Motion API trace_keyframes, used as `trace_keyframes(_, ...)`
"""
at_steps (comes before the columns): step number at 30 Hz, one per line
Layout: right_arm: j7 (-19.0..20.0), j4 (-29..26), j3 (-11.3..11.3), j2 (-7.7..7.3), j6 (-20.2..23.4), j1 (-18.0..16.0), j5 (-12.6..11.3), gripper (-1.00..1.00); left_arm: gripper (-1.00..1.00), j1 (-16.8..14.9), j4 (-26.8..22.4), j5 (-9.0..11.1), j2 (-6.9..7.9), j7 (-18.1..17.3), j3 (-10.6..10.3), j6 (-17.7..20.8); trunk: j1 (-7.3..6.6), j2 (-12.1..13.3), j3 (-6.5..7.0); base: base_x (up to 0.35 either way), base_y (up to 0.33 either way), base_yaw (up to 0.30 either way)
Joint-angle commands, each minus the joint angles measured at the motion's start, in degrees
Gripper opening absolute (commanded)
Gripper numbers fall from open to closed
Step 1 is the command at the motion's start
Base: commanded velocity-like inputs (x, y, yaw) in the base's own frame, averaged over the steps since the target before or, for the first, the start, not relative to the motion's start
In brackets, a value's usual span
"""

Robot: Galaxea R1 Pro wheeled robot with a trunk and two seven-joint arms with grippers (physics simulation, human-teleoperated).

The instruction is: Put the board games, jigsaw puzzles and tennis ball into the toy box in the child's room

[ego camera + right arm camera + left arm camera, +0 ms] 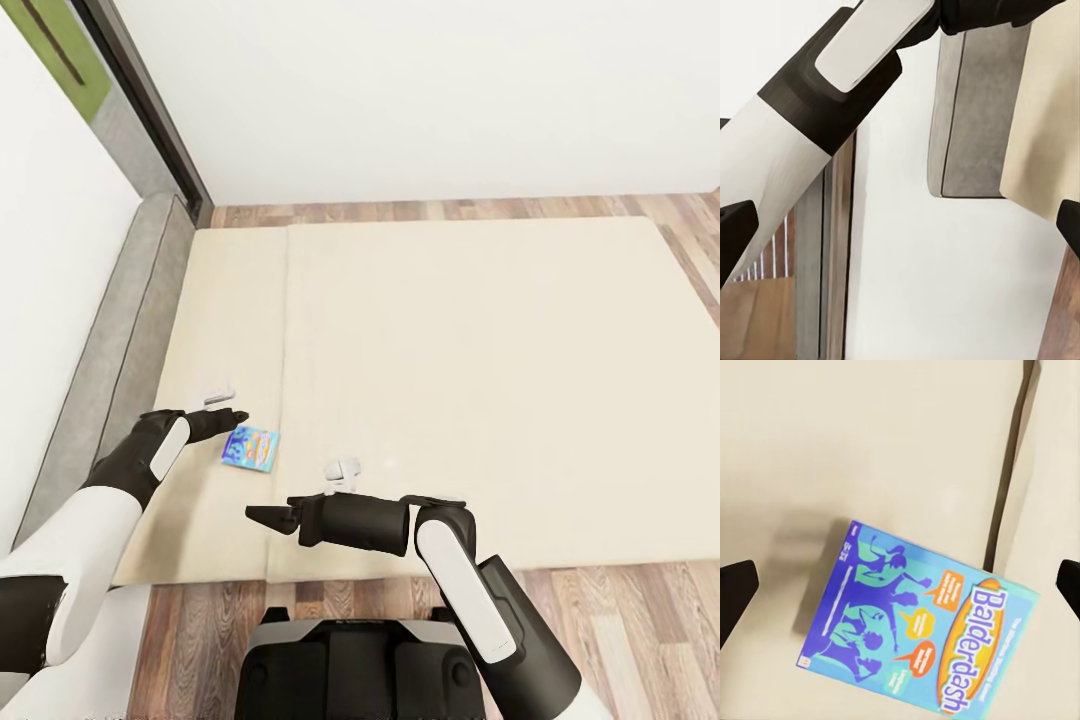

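The blue game lies flat on the bed, near its front edge and just beside the seam between the two mattress parts. The left gripper hangs above it, its fingers apart; in the left wrist view their dark tips stand at either side of the box, which sits skewed between them and clear of both. To take it well, I judge the wrist should turn until the fingers run square to the box's long edges, then come straight down so the tips press into the soft mattress and catch the thin sides, not the printed lid. The right gripper is held high over the front of the bed with nothing in it, its fingers also apart. The lid reads "Balderdash" in white on an orange oval; the smaller print is too fine to read.
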Motion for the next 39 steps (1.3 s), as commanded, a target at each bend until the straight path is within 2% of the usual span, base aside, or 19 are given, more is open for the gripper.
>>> trace_keyframes(1, 0.4, 0.0, -0.1, 0.03, 0.2, 0.0, 0.4, 1.00, 1.00, 0.0, 0.0, 0.1, 0.07, -0.1, -0.2, 0.2, 0.03, -0.1, -0.16, 0.000, 0.000, 0.000)
trace_keyframes(39, 0.4, 0.1, -0.2, 0.03, 0.1, 0.0, 0.4, 1.00, 1.00, 0.0, -0.5, 0.2, 0.13, -0.6, -0.2, 0.2, 0.03, -0.1, -3.76, 0.000, 0.000, 0.000)
